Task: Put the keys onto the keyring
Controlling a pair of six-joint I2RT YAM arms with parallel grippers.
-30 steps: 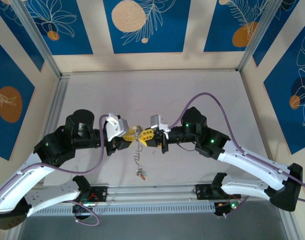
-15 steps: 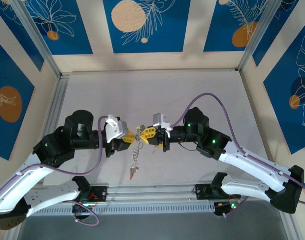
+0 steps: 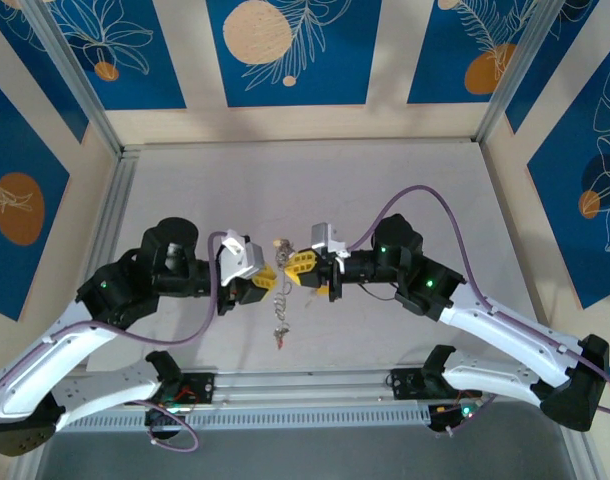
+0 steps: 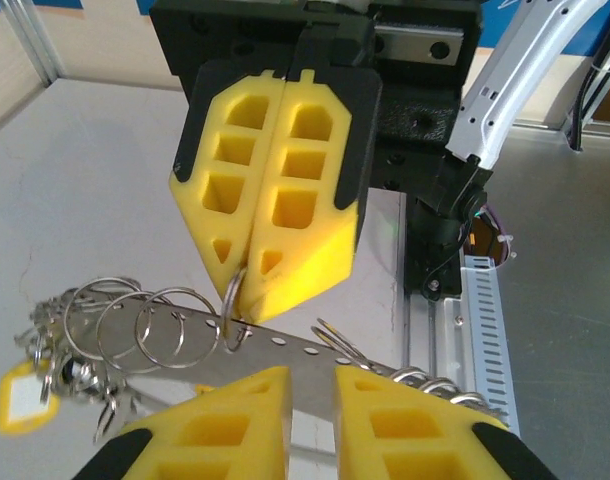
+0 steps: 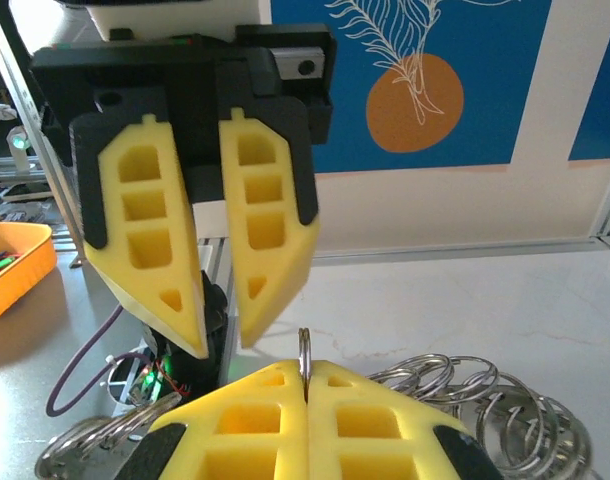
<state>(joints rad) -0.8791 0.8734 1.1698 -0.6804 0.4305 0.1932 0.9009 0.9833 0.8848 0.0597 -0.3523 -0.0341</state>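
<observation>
A: Fingers point(image 4: 320, 250)?
B: Yellow, black-backed, both pairs. Rings point(image 4: 155, 325) silver; the tag point(image 4: 25, 395) yellow round white.
A: The walls point(image 3: 315, 80)?
B: Blue panels, white leaf outlines, orange and peach discs — cream bands between. Cable point(image 3: 415, 188) purple; table point(image 3: 285, 180) pale grey; arms point(image 3: 505, 335) white and black.

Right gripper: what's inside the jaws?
Right gripper is shut on a thin metal ring, edge-on; its top pokes out. The pinched part is hidden by the yellow fingers.

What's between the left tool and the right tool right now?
In the left wrist view, a holed metal strip carrying key rings crosses between the left tool and the right tool, which pinches a small ring.
</observation>
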